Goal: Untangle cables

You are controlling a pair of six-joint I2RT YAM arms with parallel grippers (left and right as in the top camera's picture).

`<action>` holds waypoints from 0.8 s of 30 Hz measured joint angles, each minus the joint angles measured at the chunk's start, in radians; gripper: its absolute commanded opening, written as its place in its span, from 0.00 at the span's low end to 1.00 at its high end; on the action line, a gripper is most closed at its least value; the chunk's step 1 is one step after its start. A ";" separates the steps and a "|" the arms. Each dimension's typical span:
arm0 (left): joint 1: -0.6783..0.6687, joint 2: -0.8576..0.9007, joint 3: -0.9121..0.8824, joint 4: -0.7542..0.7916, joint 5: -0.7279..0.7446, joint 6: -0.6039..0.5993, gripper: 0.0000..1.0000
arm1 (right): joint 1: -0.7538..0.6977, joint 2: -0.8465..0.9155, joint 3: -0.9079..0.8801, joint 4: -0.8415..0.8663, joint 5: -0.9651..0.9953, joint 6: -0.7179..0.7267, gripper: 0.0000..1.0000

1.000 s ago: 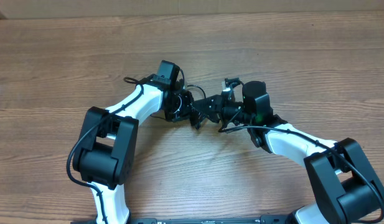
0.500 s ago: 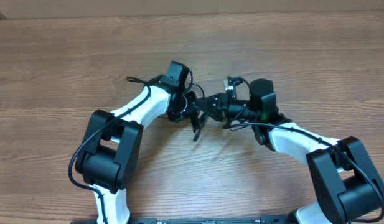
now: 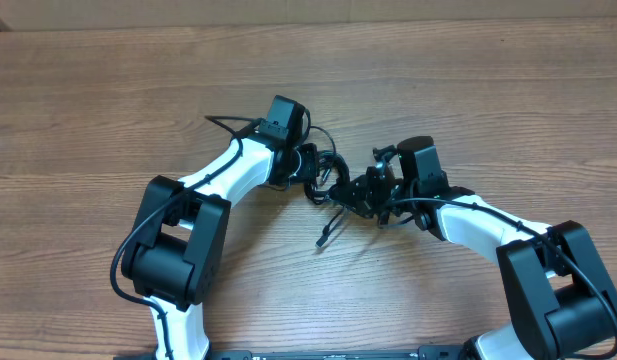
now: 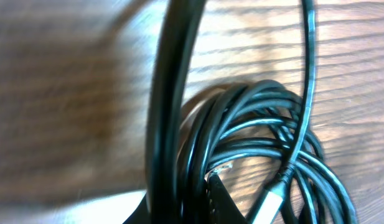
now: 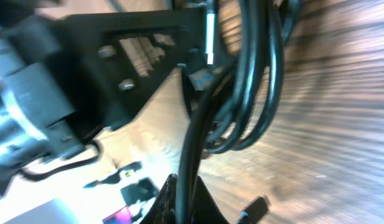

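Observation:
The cables [image 3: 329, 166] are thin black cords bunched between my two grippers at mid-table, with one loose tail [image 3: 326, 234] trailing toward the front. My left gripper [image 3: 310, 172] is shut on strands at the bundle's left side. In the left wrist view the coiled cables [image 4: 260, 134] fan out past the left gripper [image 4: 192, 208], and a silver plug [image 4: 271, 204] shows at the bottom. My right gripper [image 3: 351, 190] is shut on a single strand. The right wrist view shows that strand [image 5: 193, 155] running up between the right gripper [image 5: 187, 202] fingers to hanging loops [image 5: 261, 87].
The wooden table [image 3: 108, 90] stretches bare on all sides of the arms. The left arm's black gripper body [image 5: 117, 68] fills the upper left of the right wrist view, close to the loops. Both white arm links reach in from the front edge.
My right gripper has pulled right and toward the front with its strand. The bundle has stretched out between the grippers, and the loose tail has swung further forward. The left gripper barely moved.

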 measured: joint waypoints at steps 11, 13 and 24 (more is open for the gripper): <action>0.002 0.005 -0.005 0.077 0.091 0.243 0.04 | 0.065 0.000 0.000 -0.003 0.173 -0.032 0.04; 0.002 0.003 -0.005 0.077 0.117 0.284 0.04 | 0.080 0.000 0.000 0.015 0.200 -0.034 0.04; 0.015 -0.101 -0.005 0.000 0.138 0.398 0.04 | 0.084 0.000 0.000 0.088 0.277 -0.037 0.04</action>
